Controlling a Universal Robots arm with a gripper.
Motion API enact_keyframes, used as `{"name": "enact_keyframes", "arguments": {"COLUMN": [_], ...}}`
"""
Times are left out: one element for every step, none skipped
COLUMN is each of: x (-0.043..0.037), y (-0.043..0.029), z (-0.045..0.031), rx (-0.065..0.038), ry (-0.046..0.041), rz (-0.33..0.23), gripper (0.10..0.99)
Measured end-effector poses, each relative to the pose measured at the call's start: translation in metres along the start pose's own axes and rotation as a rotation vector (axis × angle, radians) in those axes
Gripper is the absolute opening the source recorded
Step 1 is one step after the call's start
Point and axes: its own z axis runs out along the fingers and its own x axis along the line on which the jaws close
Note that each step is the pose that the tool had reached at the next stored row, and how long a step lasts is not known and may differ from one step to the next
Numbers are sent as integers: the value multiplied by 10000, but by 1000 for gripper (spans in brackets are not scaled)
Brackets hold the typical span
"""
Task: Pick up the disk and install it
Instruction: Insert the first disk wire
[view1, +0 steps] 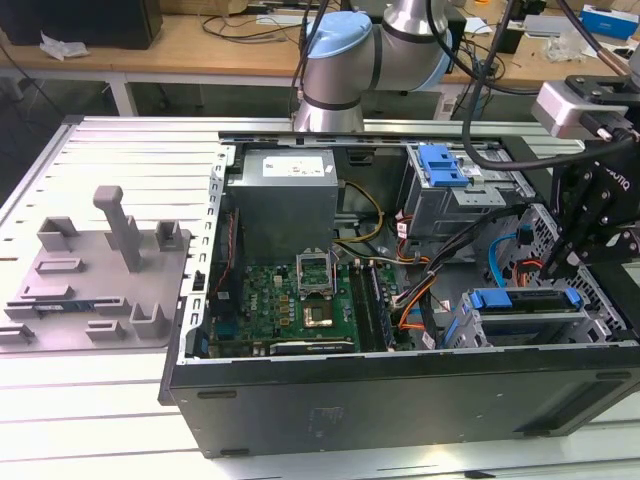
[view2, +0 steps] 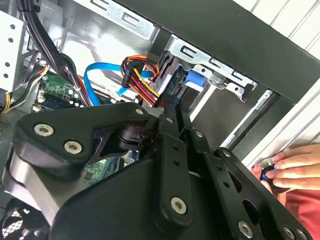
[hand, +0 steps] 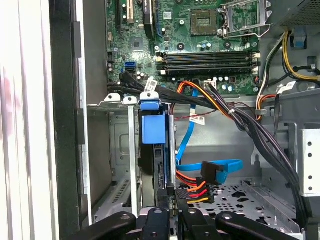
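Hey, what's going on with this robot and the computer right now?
A robot arm has its gripper down inside an open computer case, right at the end of the disk. The disk sits in the drive cage with its blue bracket showing. A person's hands hold a small dark object beyond the edge of the case.
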Motion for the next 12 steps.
{"name": "enact_keyframes", "arguments": {"x": [0, 0, 0, 0, -1, -2, -1, -2, -2, -2, -2, -2], "y": [0, 0, 0, -1, -7, -10, -14, -21, -22, -22, -23, -22], "z": [0, 0, 1, 2, 2, 3, 5, 8, 11, 13, 16, 22], "rx": [0, 0, 0, 0, 0, -1, -2, -16, -45, -63, -87, -116], "ry": [1, 1, 0, -1, -2, -3, -1, -1, 3, 4, 5, 4], "rz": [0, -1, 1, 2, 0, 7, 28, 48, 130, 205, 278, 367], "gripper": [165, 165, 165, 165, 165, 165, 165, 165, 165, 165, 165, 165]}}
